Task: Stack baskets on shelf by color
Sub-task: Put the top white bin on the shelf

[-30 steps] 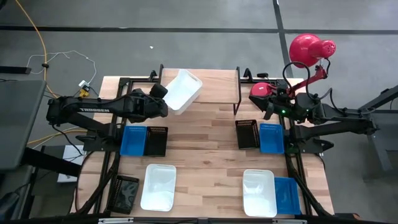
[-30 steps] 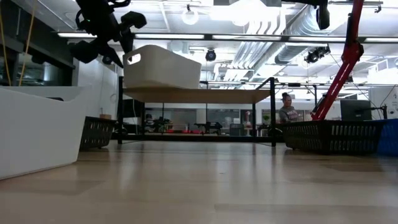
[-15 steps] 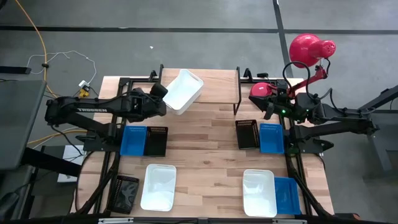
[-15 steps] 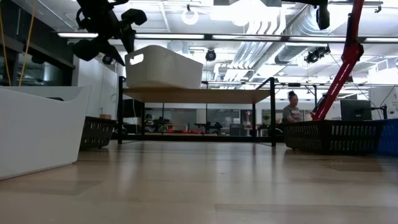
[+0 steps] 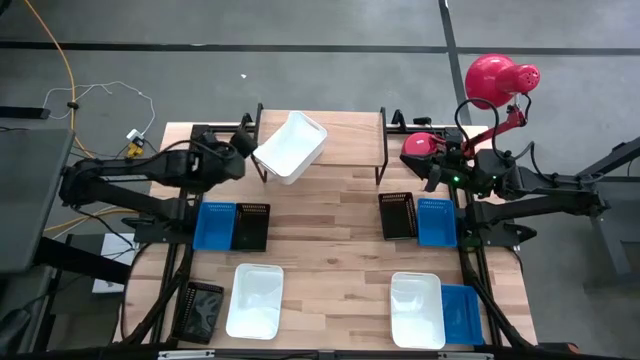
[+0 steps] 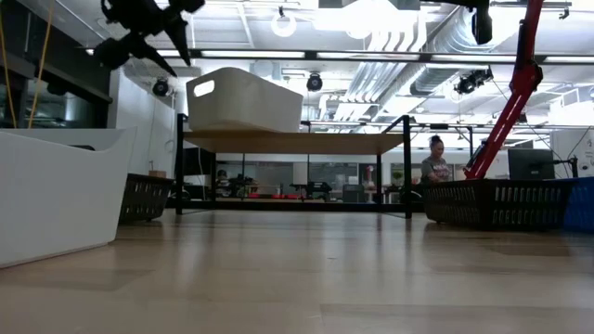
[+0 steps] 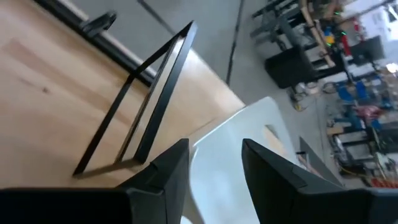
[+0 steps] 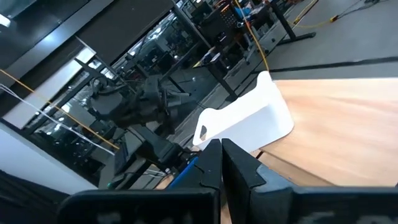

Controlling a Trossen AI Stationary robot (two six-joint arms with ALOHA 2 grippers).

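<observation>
A white basket (image 5: 291,147) stands by its bottom on the left end of the shelf's wooden plank (image 5: 345,135). The low view shows the basket (image 6: 245,100) level on the plank (image 6: 306,141). My left gripper (image 5: 252,157) is open and empty just left of the basket, clear of it in the low view (image 6: 169,32). Its wrist view shows the basket's rim (image 7: 230,134) beyond the open fingers. My right gripper (image 5: 431,177) is shut and empty at the table's right side, beside the shelf's right end.
A blue basket (image 5: 213,225) and a black one (image 5: 250,226) sit at mid-left, and a black (image 5: 397,215) and a blue (image 5: 436,221) at mid-right. White baskets (image 5: 255,300) (image 5: 417,308), a blue (image 5: 462,312) and a black (image 5: 203,310) lie near the front edge.
My left gripper has let go of the white basket and drawn back toward the table's left edge, fingers open. The basket sits level on the shelf's left end.
</observation>
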